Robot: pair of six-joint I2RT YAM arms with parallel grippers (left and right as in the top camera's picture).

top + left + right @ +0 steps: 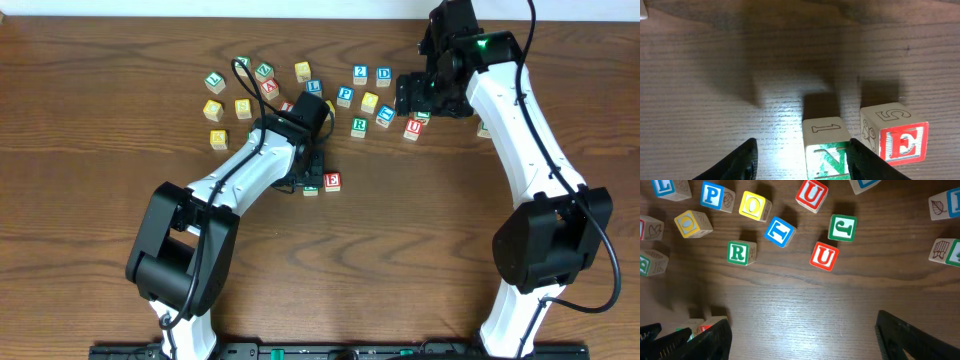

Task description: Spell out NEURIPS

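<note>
NEURIPS cube N (pixel 826 152) stands on the counter (pixel 715 75) at the lower centre of the left wrist view, between the fingers of the left hand (pixel 801 147). Its front face carries a green N and its top face an outlined 1. The dark finger (pixel 865 162) on the frame-right side lies just beside the cube; contact cannot be confirmed. The frame-left finger stands clear of it. The left hand is released and grips nothing.

Cube E (pixel 902 142) stands just beside cube N, toward the lower right. It shows a red E inside a red border on the front and an outlined 5 on top. Both are square-edged blocks of pale, smooth wood.

The right hand (pixel 802 325) hangs over bare counter. Its black fingers are spread toward the lower corners of the right wrist view, released, with nothing between them.

Scattered across the upper half of that view:
- Cube U (pixel 824 256), red face, turned diamond-wise, right of centre.
- Cube R (pixel 739 252), green face, left of centre.
- Cube P (pixel 713 196), blue face, upper left.
- T block (pixel 779 231), blue, and J block (pixel 842 228), green.

Cubes I and S cannot be picked out. The counter surface is brown with fine horizontal wood grain.
</note>
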